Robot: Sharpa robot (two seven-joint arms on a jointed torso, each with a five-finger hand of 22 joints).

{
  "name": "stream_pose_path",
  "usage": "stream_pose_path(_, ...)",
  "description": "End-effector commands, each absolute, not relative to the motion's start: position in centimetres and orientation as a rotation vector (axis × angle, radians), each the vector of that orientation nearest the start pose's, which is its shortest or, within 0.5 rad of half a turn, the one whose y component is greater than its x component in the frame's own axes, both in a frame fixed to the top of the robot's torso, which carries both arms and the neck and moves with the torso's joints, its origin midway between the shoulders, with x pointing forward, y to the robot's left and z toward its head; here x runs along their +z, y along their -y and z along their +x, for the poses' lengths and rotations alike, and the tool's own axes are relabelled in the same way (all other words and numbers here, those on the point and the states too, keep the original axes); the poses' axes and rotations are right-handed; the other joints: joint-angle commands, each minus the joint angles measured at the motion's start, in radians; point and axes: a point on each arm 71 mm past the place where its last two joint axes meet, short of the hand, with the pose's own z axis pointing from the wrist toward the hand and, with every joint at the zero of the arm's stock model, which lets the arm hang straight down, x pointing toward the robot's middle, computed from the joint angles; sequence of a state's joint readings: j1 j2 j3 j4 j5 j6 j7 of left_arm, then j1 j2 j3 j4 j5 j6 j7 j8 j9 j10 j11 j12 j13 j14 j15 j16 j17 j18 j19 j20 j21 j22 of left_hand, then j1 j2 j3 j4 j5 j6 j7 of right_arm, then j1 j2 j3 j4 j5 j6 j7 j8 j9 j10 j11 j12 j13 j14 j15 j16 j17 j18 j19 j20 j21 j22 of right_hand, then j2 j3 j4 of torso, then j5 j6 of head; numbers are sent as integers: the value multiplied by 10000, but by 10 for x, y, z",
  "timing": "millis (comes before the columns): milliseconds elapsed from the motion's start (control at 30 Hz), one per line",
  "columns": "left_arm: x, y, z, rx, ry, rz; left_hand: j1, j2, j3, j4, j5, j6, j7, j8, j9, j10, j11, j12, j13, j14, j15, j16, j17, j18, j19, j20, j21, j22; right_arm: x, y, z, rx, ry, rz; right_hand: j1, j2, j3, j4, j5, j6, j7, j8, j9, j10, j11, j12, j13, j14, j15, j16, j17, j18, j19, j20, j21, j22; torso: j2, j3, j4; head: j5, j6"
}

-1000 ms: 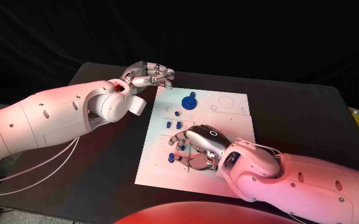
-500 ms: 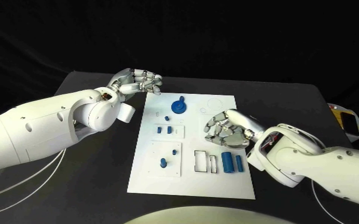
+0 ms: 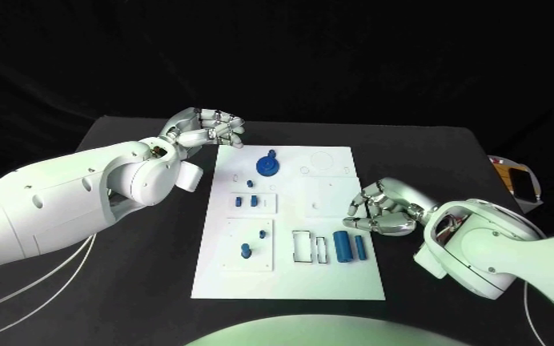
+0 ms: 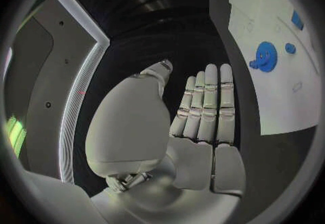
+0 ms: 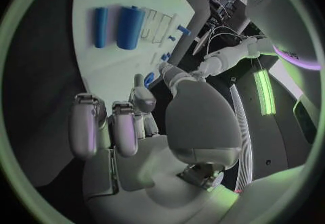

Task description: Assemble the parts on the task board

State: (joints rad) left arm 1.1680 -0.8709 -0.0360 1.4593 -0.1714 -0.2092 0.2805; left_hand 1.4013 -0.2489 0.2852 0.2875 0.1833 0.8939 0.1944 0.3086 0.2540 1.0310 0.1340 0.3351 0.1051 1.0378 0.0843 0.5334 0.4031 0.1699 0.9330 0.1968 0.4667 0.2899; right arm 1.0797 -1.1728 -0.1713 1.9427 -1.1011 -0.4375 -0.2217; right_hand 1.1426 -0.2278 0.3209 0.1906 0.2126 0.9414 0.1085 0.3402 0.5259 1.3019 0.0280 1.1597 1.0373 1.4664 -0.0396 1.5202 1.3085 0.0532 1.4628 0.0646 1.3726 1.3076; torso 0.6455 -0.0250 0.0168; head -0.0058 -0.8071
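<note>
The white task board (image 3: 289,274) lies in the middle of the black table. On it are a blue disc with a knob (image 3: 266,165), small blue pegs (image 3: 246,199) and two blue cylinders (image 3: 351,246) side by side next to outlined slots (image 3: 310,247). My right hand (image 3: 387,208) hovers at the board's right edge, just beyond the cylinders (image 5: 118,26), fingers curled in and holding nothing. My left hand (image 3: 208,128) hangs off the board's far left corner. Its fingers (image 4: 206,105) are partly curled, with nothing in them, beside the disc (image 4: 265,56).
A raised square plate (image 3: 252,243) on the board's near left carries two small blue pegs. An orange-and-white object (image 3: 516,178) sits at the table's right edge. White cables (image 3: 46,270) trail under my left arm.
My right hand has drawn back from over the board's near-left area to its right edge, uncovering the two cylinders. My left hand has hardly moved. The camera has shifted.
</note>
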Motion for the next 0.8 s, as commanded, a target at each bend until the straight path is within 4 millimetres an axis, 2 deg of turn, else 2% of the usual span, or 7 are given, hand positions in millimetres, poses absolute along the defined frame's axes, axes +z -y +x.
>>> stream_pose_path(33, -201, -233, 492, -14609, -15861, -10043, 55, 153, -282, 12, -20, -38, -37, 58, -15, -77, 4, 65, 26, 16, -9, -73, 58, 129, 95, 9, -95, -69, -250, 245, 349, 6039, -20151, 2903, -125, -40, -165, 85, -11, -77, -17, 63, 27, 85, -6, 56, 91, 725, -7, 46, 875, -104, 262, 23, 63, 1933, -52, -24, -6, -59, -67)
stream_pose_path(200, -202, -232, 491, -14611, -15896, -10058, 55, 153, -282, 12, -20, -38, -37, 58, -15, -77, 4, 65, 26, 16, -9, -73, 58, 129, 95, 9, -95, -69, -259, 243, 342, 5314, -20295, 2583, -49, -96, -590, 366, -160, -105, -30, 114, 110, 83, -13, 112, 260, 719, -12, 45, 862, -98, 250, 20, 28, 1938, -55, -38, -4, -96, -141)
stream_pose_path(267, -202, -232, 491, -14605, -15907, -10066, 94, 229, -473, 15, -15, -32, -37, 80, -21, -96, 4, 99, 43, 16, -7, -95, 101, 128, 139, 9, -160, -118, -262, 242, 340, 5112, -20341, 2472, -27, -84, -666, 423, -182, -105, -33, 126, 125, 107, -16, 152, 325, 720, -13, 48, 872, -96, 247, 19, 18, 1937, -57, -30, -18, -94, -153)
stream_pose_path(400, -203, -232, 491, -14605, -15929, -10073, 94, 229, -473, 15, -15, -32, -37, 80, -21, -96, 4, 99, 43, 16, -7, -95, 101, 128, 139, 9, -160, -118, -267, 239, 338, 4882, -20391, 2279, 99, -19, -1057, 710, -238, -87, -54, 193, 197, 139, -31, 203, 471, 721, -25, 51, 881, -95, 247, 10, 4, 1946, -71, -29, -27, -95, -169)
stream_pose_path(567, -205, -231, 490, -14596, -15981, -10107, 105, 264, -566, 19, -12, -30, -35, 89, -25, -103, 5, 116, 51, 15, -7, -106, 121, 128, 159, 9, -191, -142, -272, 234, 336, 4764, -20446, 2087, 247, 87, -1570, 979, -284, -84, -68, 263, 269, 127, -42, 171, 539, 714, -34, 42, 850, -89, 240, 3, -34, 1949, -86, -16, -17, -103, -151)
stream_pose_path(667, -208, -230, 490, -14596, -16033, -10143, 102, 300, -656, 25, -9, -31, -33, 96, -30, -113, 7, 131, 58, 13, -4, -117, 139, 127, 177, 10, -220, -163, -275, 230, 335, 4827, -20423, 2060, 273, 218, -1993, 1000, -345, -84, -78, 308, 313, 158, -50, 190, 633, 713, -40, 39, 843, -86, 237, -2, -56, 1951, -110, -22, -15, -128, -97)
stream_pose_path(800, -212, -227, 489, -14618, -16122, -10190, 100, 340, -715, 27, -4, -33, -29, 100, -34, -124, 10, 139, 63, 14, -3, -124, 154, 127, 190, 11, -240, -179, -278, 224, 334, 5043, -20271, 2072, 369, 404, -2465, 1006, -412, -90, -87, 344, 349, 214, -56, 238, 768, 715, -46, 40, 849, -84, 239, -7, -74, 1958, -209, -46, -19, -119, -102)
